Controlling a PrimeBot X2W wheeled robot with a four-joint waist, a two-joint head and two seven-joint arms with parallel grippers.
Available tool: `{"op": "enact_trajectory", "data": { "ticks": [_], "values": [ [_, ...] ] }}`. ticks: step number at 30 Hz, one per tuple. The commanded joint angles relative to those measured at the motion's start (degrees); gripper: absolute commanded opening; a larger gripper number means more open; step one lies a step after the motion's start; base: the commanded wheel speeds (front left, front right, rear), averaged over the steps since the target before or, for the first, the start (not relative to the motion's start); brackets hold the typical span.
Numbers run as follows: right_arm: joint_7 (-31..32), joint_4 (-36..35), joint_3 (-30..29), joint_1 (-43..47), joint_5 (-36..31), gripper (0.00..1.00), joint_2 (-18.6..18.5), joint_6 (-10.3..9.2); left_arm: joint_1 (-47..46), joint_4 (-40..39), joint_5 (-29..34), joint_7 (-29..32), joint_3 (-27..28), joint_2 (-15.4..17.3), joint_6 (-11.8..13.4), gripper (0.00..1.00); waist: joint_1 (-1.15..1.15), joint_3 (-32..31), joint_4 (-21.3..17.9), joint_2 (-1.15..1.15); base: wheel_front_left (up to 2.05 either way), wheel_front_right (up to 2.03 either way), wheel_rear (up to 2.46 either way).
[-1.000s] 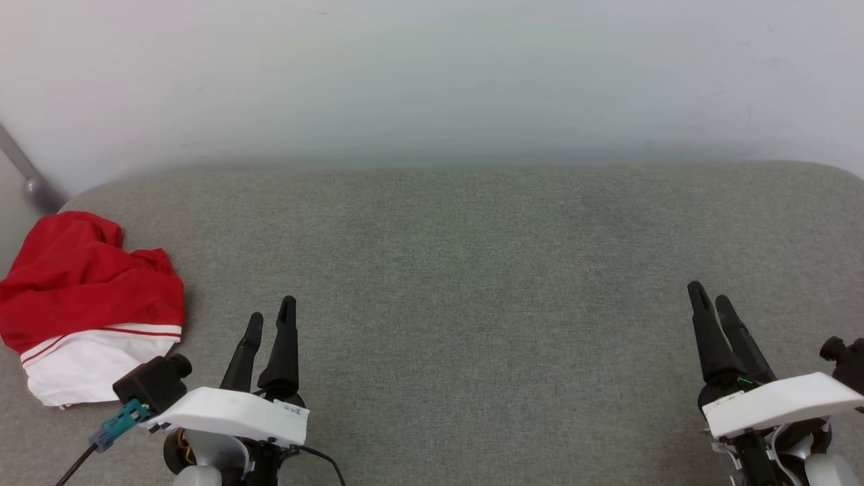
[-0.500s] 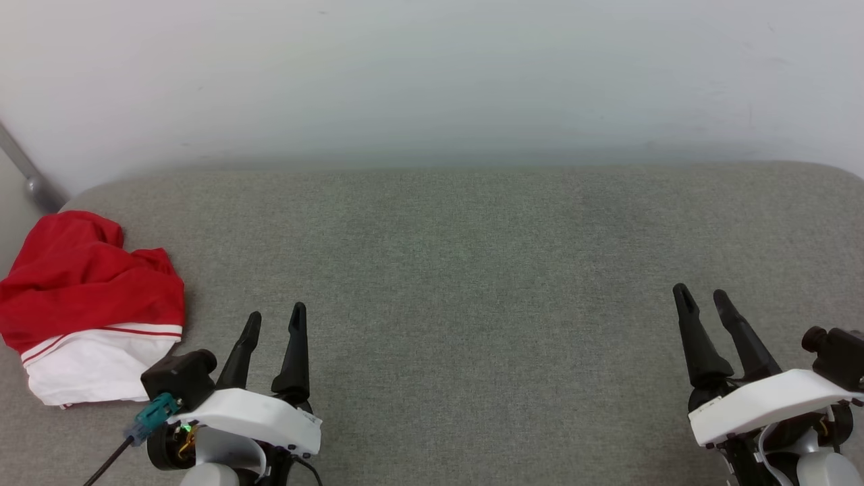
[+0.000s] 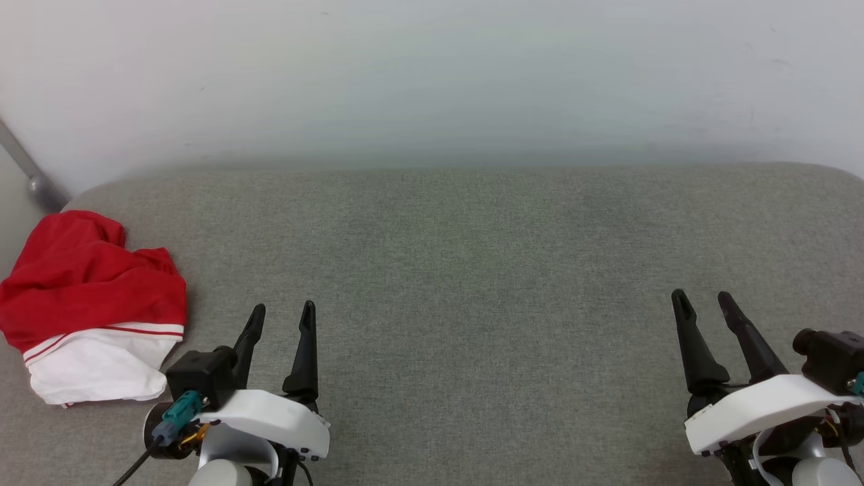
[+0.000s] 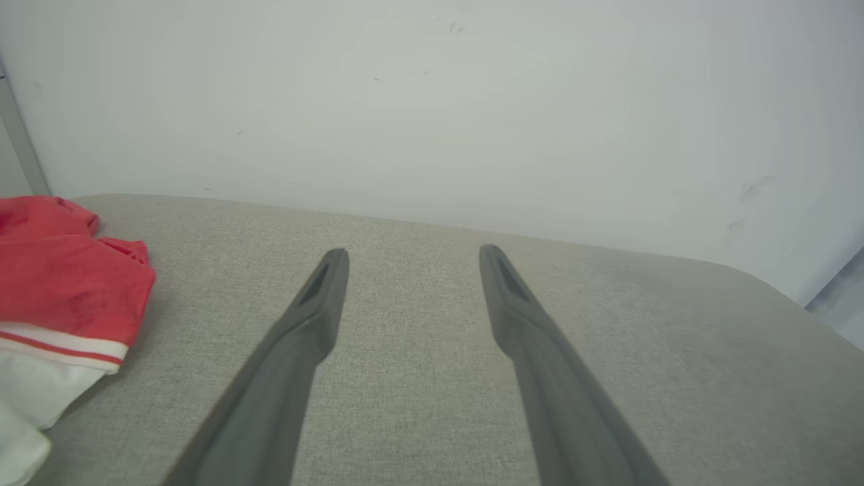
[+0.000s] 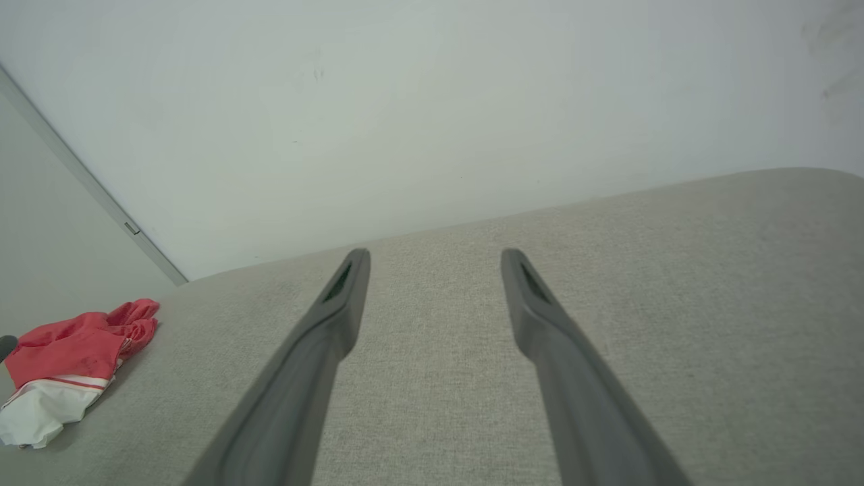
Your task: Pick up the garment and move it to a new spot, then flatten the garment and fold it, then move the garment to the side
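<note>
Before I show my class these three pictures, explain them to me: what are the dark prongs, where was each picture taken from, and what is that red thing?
It is a wheeled robot with two arms. The dark prongs are its grippers, pairs of long fingers for pinching. One picture looks down from its head: the left gripper is at the lower left, the right gripper at the lower right. The other two come from wrist cameras, each looking along its own gripper's fingers. Both grippers are open and hold nothing. On the grey padded surface, at its left end, lies the garment: a crumpled red shirt with a white part and striped trim, untouched.
</note>
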Motion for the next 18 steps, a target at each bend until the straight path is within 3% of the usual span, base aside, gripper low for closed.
{"op": "enact_trajectory", "data": {
  "ticks": [1,18],
  "values": [
    [0.0,-1.0,-0.1,0.0,-1.4,1.00,0.2,0.00,-0.9,-0.3,1.5,-0.6,-0.4,0.6,0.3,1.00,0.00,0.0,0.0,0.00,0.00,0.00,0.00],
    [0.8,-2.7,-1.2,1.7,-10.8,1.00,1.1,0.00,-0.7,1.4,7.9,-2.8,-2.0,0.2,1.1,1.00,0.00,-0.4,0.5,0.00,0.00,0.00,0.00]
  ]
}}
